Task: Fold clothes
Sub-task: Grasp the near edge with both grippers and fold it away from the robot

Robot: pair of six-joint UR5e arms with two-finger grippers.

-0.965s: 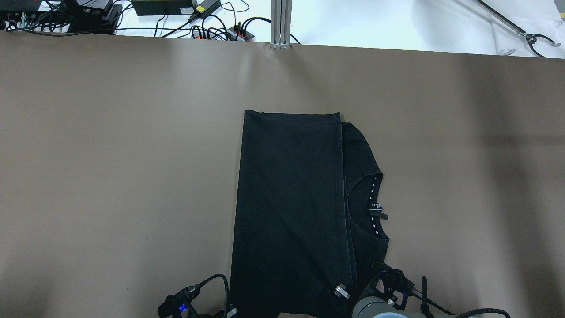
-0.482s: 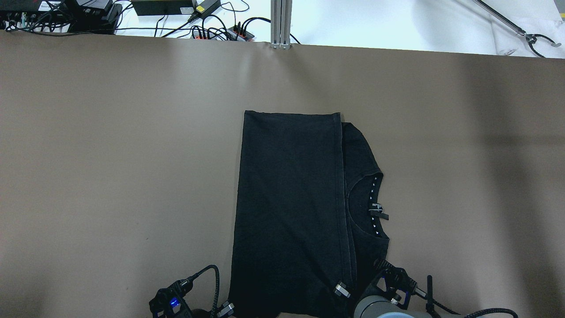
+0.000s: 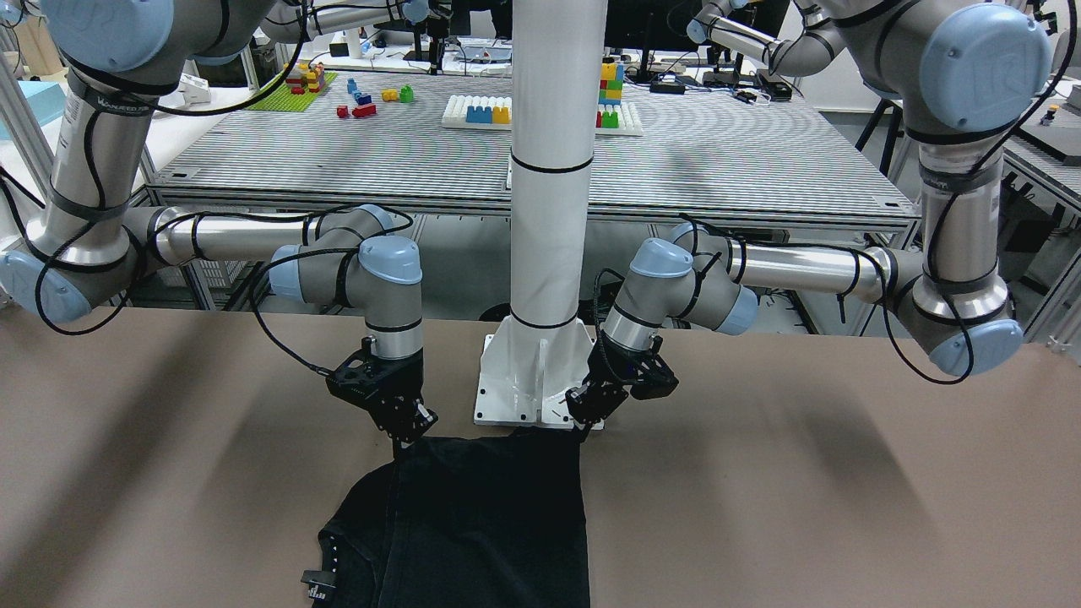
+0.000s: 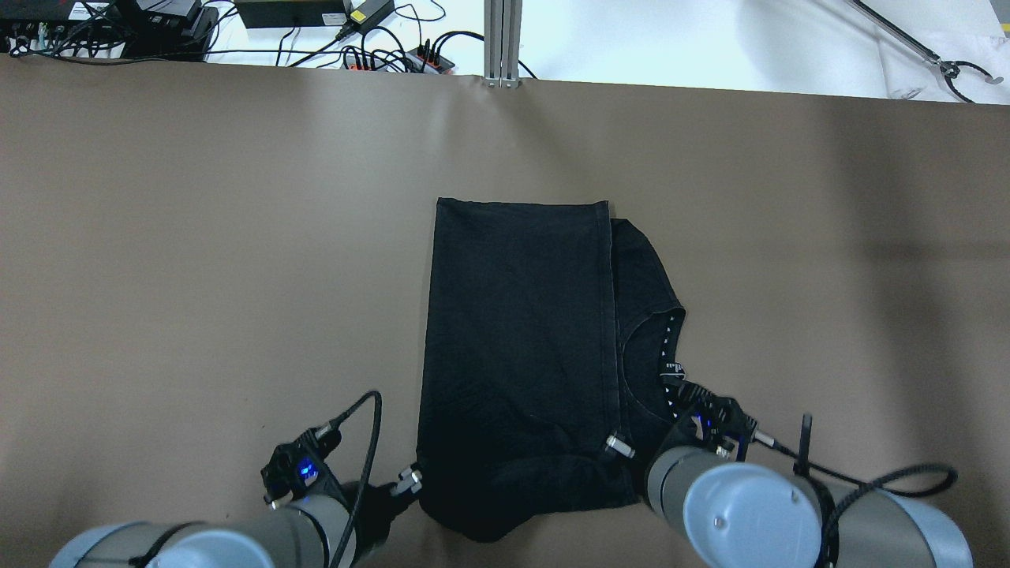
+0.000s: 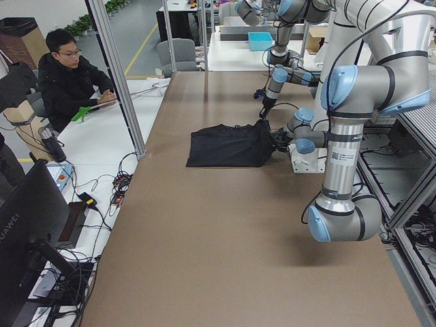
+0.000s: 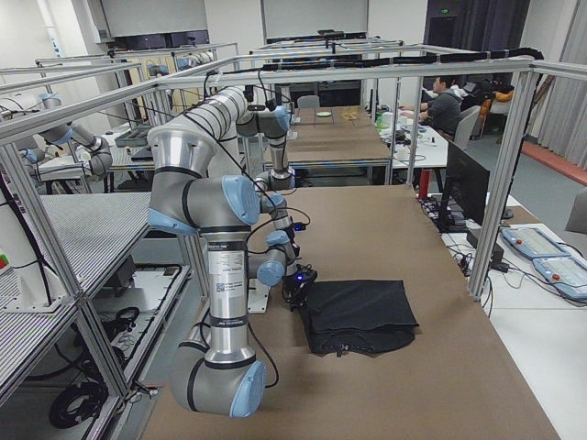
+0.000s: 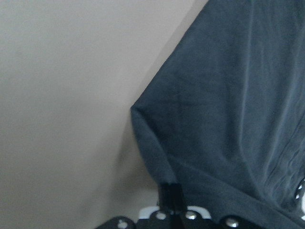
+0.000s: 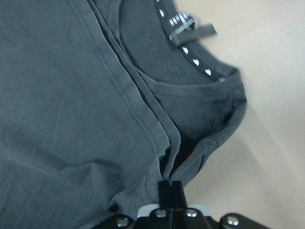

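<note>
The clothes are one black T-shirt [image 4: 521, 331], folded lengthwise on the brown table, with its collar and label [image 4: 672, 368] on the right side. My left gripper [image 4: 410, 480] is shut on the near left corner. In the left wrist view its fingertips [image 7: 169, 191] pinch the fabric [image 7: 228, 95]. My right gripper [image 4: 618, 446] is shut on the near right corner along the hemmed edge. In the right wrist view its fingertips [image 8: 170, 188] pinch the fabric [image 8: 71, 95]. The near edge is lifted and bunched. In the front view both grippers, left [image 3: 583, 422] and right [image 3: 410, 431], hold the shirt [image 3: 490, 523].
The white pillar base [image 3: 524, 380] stands just behind the shirt's near edge, between the two grippers. The brown table [image 4: 197, 276] runs wide on both sides. Cables and power strips [image 4: 379, 47] lie beyond the far edge. An operator [image 5: 68, 82] sits at a side desk.
Both grippers have moved forward, away from the robot, carrying the shirt's near corners. The near edge has come up off the table and bunched.
</note>
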